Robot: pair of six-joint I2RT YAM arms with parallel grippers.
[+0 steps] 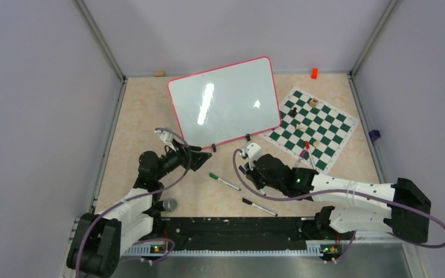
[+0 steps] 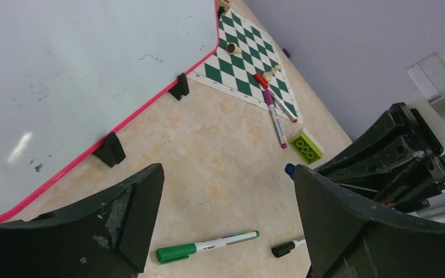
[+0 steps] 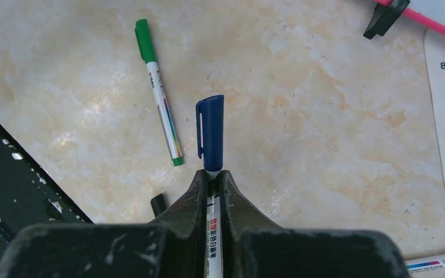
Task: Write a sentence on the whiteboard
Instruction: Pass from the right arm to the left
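Note:
The whiteboard, glossy white with a red frame, lies tilted at mid-table on black feet. The sentence is not in view: the whiteboard's face carries only faint smudges. My right gripper is shut on a white marker with a blue cap, held well above the tabletop. From above, my right gripper sits below the board's lower right corner. My left gripper stands open with nothing between its fingers, hovering near the board's lower edge.
A green-capped marker and a black-capped marker lie between the arms. A chess mat on the right carries a few pieces and red and purple markers. A lime brick lies beside the mat.

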